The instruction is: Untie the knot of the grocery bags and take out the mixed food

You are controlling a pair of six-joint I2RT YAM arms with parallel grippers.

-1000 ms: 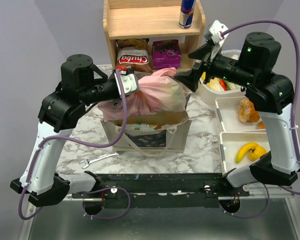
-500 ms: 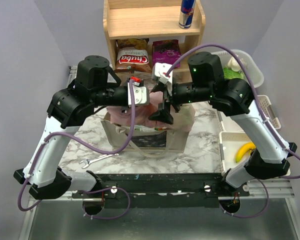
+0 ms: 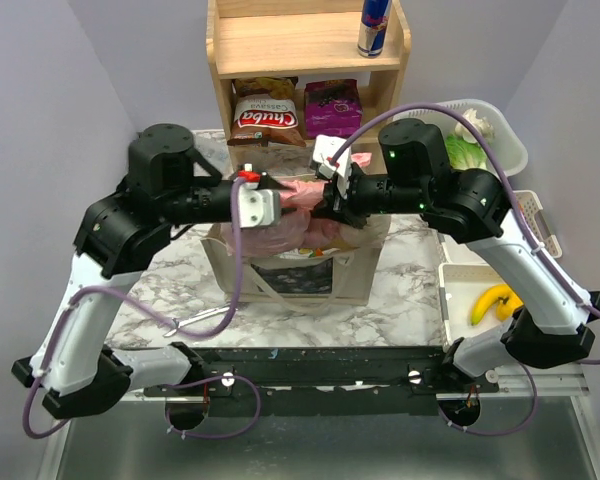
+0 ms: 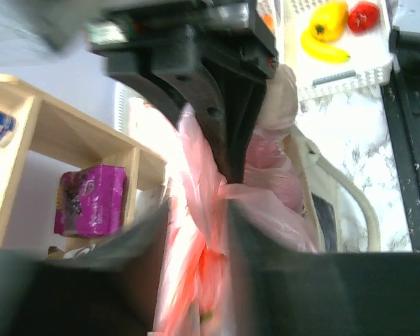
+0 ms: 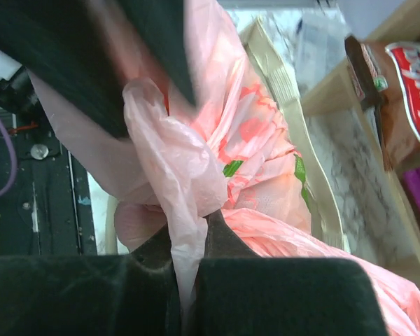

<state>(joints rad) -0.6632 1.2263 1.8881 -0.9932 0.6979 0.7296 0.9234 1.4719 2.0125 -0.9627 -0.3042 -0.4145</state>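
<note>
The pink bag (image 3: 298, 212) sits in the beige tote (image 3: 300, 272) at the table's middle. My right gripper (image 3: 327, 203) is shut on a strand of pink plastic (image 5: 189, 238) leading up to the knot (image 5: 151, 105), a bunched twist. My left gripper (image 3: 278, 200) faces it from the left, jaws opening around bunched pink plastic (image 4: 199, 231). In the left wrist view, the right gripper's black fingers (image 4: 231, 119) pinch the bag just ahead of mine. Green shows through the bag (image 5: 231, 168). A banana (image 3: 495, 300) lies in a white tray (image 3: 460, 285) at right.
A wooden shelf (image 3: 310, 45) behind the tote holds a Chuba chip bag (image 3: 265, 118), a purple packet (image 3: 332, 105) and a drink can (image 3: 373, 25). A white basket with greens (image 3: 467, 152) stands at back right. A wrench (image 3: 195, 320) lies on the marble near the front left.
My right arm moved down onto the pink bag and shut on its plastic. My left gripper stayed at the bag, drifting slightly toward the front.
</note>
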